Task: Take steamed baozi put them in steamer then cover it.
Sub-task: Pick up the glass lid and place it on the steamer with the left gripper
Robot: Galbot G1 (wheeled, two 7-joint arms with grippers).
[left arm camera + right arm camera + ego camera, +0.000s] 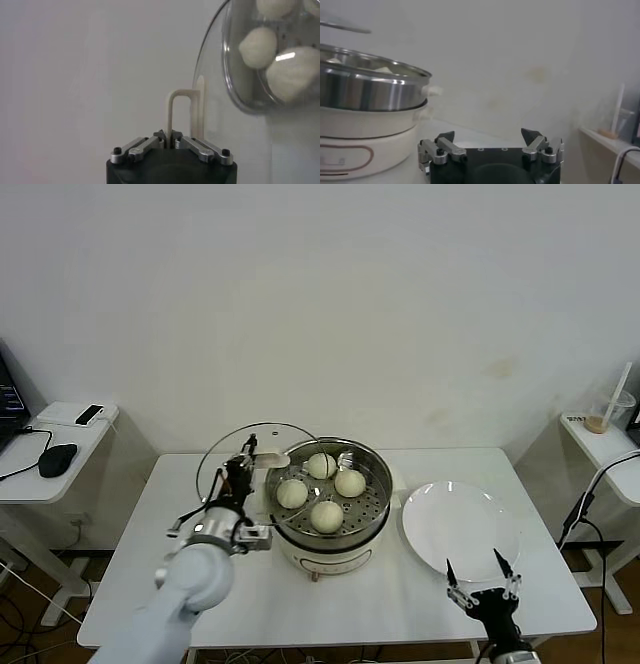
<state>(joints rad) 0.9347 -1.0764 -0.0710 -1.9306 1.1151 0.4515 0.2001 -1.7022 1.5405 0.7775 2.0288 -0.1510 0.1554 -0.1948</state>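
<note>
Several cream-white baozi (pixel 321 491) sit on the perforated tray inside the steel steamer (pixel 372 514) at the table's middle. My left gripper (pixel 243 467) is shut on the cream handle (pixel 176 111) of the clear glass cover (pixel 222 452). It holds the cover roughly level just left of the steamer, its rim near the pot's rim. Through the glass the left wrist view shows baozi (pixel 258 47). My right gripper (pixel 481 576) is open and empty at the table's front right. The steamer shows in the right wrist view (pixel 367 90).
A flat white plate (pixel 460 526) lies right of the steamer, just beyond my right gripper. The white table (pixel 330 599) has side desks at both sides: one with a mouse (pixel 57 458) at left, one with a cup (pixel 608 412) at right.
</note>
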